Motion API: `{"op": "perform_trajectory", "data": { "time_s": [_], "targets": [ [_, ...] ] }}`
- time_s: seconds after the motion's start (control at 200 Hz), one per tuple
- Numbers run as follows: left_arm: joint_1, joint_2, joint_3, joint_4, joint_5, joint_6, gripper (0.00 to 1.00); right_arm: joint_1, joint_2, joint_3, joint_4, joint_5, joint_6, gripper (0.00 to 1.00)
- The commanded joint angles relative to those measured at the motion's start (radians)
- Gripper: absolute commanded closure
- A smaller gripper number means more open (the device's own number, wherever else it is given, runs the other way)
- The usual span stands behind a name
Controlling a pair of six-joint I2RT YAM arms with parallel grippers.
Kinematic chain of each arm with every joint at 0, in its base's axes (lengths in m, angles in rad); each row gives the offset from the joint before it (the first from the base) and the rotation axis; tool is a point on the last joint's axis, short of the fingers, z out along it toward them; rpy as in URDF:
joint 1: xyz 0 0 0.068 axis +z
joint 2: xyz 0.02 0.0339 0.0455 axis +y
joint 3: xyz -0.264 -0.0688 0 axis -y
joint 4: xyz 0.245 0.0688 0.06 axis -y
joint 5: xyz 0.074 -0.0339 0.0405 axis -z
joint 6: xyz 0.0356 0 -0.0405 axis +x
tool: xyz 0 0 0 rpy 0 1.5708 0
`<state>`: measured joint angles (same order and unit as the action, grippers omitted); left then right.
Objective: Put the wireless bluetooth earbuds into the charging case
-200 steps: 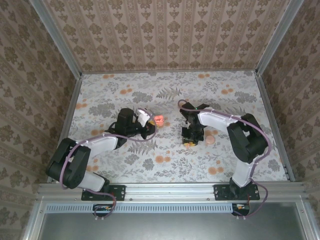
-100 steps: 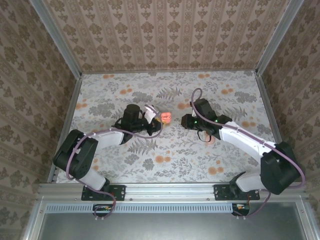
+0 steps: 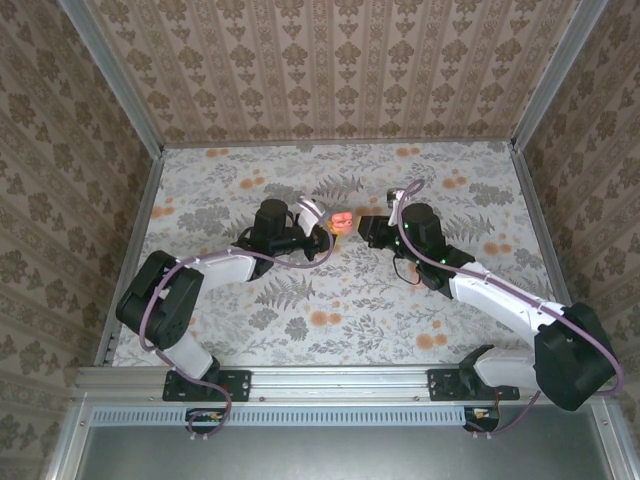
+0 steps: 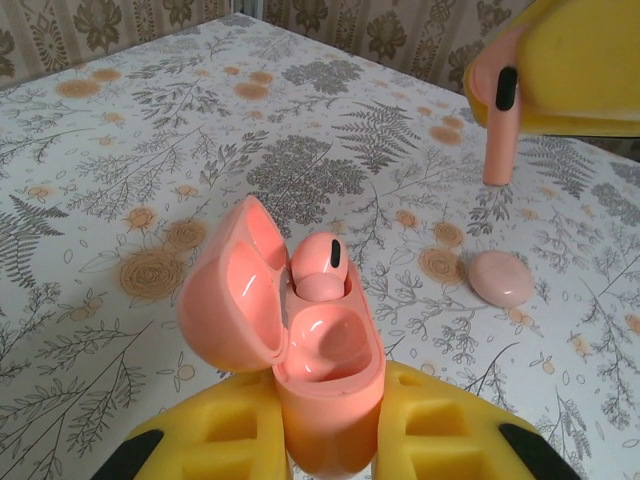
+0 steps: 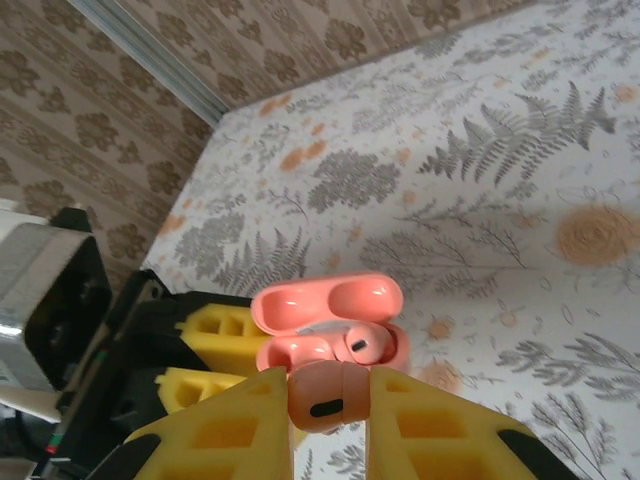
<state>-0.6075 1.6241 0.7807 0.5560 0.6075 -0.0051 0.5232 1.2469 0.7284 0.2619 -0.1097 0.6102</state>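
Glossy coral-pink charging case (image 4: 325,380), its lid lined in lighter pink. One earbud (image 4: 320,265) and a second earbud (image 5: 320,390) match it, each with a black oval mark. The left claw (image 4: 328,425) and right claw (image 5: 328,412) are faced in yellow. White tabletop (image 4: 130,150) printed with grey ferns and orange blossoms; pale-pink disc (image 4: 500,278); brown-and-beige damask walls (image 3: 330,70).

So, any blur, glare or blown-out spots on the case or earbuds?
Top external: the charging case glows overexposed, its detail lost. Left wrist: case sharp, with soft glare on its glossy inside. Right wrist: the held earbud is slightly soft; left edge dark and blurred.
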Motion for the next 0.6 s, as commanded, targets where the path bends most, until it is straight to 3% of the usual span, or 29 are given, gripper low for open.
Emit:
{"op": "perform_trajectory", "data": {
  "time_s": [0.0, 0.595],
  "targets": [
    [-0.009, 0.013, 0.029, 0.067, 0.028, -0.047, 0.84, -0.002, 0.005, -0.008, 0.111, -0.032, 0.032, 0.8],
    [-0.018, -0.003, 0.035, 0.094, 0.021, -0.065, 0.85, 0.034, 0.118, 0.061, 0.175, -0.067, 0.046, 0.8]
  ]
}}
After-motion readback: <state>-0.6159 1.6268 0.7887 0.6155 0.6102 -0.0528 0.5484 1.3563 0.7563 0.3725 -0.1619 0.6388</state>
